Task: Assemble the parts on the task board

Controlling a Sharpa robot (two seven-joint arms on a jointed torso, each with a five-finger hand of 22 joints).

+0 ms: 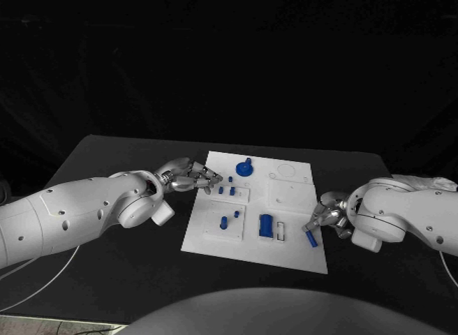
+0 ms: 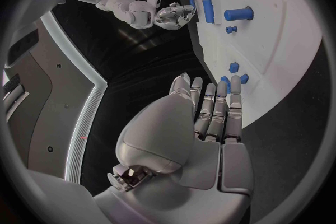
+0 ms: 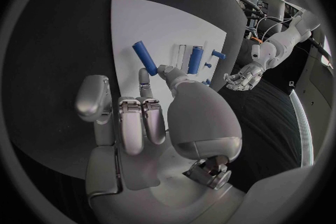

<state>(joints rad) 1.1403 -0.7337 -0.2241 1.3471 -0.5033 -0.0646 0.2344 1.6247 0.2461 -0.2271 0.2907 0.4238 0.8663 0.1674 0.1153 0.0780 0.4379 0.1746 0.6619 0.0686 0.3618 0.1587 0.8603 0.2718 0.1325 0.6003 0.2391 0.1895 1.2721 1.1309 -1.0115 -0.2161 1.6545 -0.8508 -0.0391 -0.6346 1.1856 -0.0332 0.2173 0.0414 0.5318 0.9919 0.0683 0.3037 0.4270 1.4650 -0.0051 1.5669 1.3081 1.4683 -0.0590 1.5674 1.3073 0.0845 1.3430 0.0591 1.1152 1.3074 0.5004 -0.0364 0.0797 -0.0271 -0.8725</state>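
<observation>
The right hand [image 1: 328, 215] sits at the near right edge of the task board [image 1: 290, 202], raised well above the white plate. At its fingertips [image 3: 145, 75] a blue rod [image 1: 311, 238] is held tilted above the board near the front right corner; in the right wrist view the rod [image 3: 145, 57] sticks out past the fingers, and its near end is between thumb and fingers. The fingers are curled and closed, holding the rod.

Farther in from that hand, toward the board's middle, a thick blue cylinder [image 1: 265, 224] lies beside a narrow slot, and a smaller blue peg [image 1: 224, 222] lies to its far side, nearer the left hand.

The left hand [image 1: 189, 177] hovers at the board's left edge, farther back. In the left wrist view its fingers [image 2: 210, 106] lie straight and side by side, pointing at the board's edge, with nothing in them. Just past those fingertips stand several small blue pieces [image 1: 226, 186], close to the hand but not touched.

Beyond the left hand, toward the board's far edge, a round blue knob [image 1: 244, 167] stands on the plate.
</observation>
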